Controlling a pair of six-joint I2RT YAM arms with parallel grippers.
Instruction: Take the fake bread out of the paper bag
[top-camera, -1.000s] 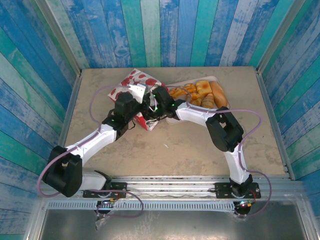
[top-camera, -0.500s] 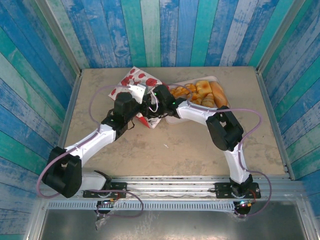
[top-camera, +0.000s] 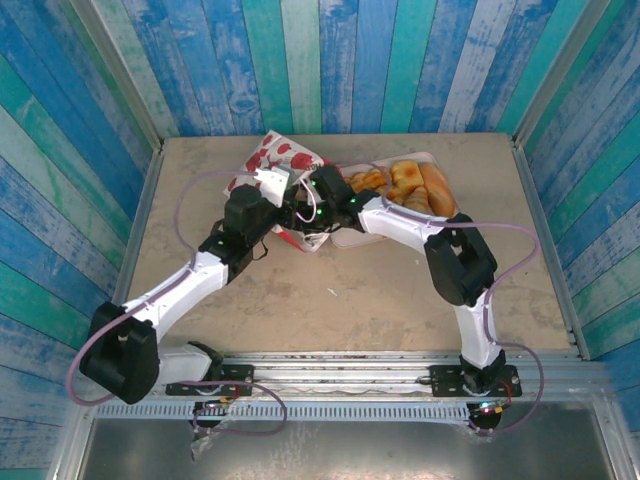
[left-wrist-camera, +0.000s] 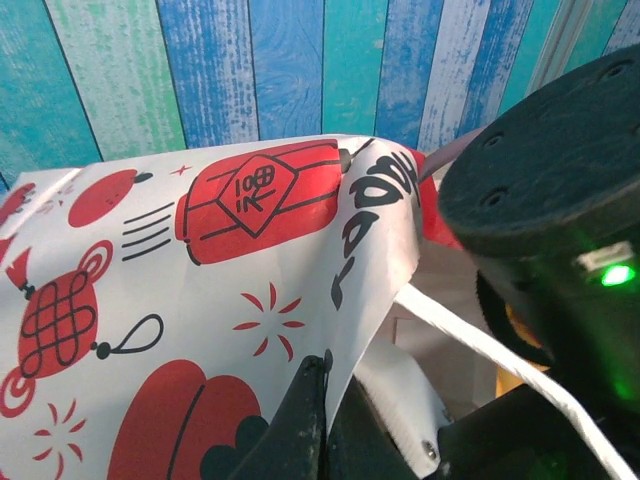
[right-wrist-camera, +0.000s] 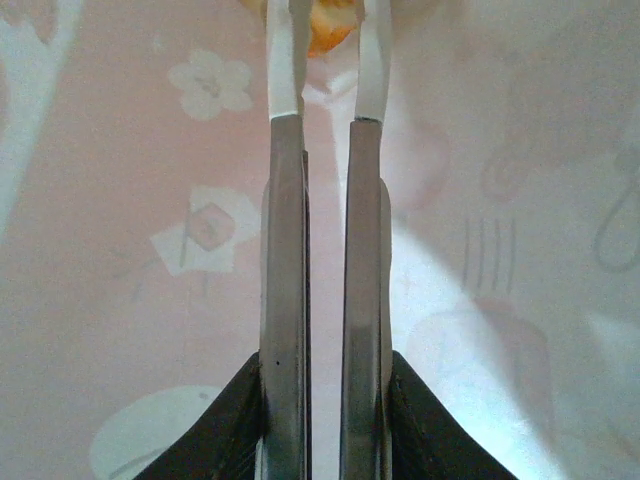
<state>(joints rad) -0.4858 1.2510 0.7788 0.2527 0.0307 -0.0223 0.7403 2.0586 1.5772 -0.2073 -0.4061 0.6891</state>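
Paper bag: lies tilted at rear of table, mouth toward tray. Tray: already carries several fake bread pieces. Left gripper: clenched on bag edge, apparently keeping mouth open. Right gripper: grasping tongs that reach inside bag; squeezed tight within last second. Tong tips now appear to pinch orange bread piece. Implication: piece likely secured, ready for withdrawal to tray.

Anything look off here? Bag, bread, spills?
The paper bag looks tipped on its side, not upright, with the left fingers pinching its rim. The tongs reach inside toward an orange fake bread piece. Nothing visibly spilled or torn.
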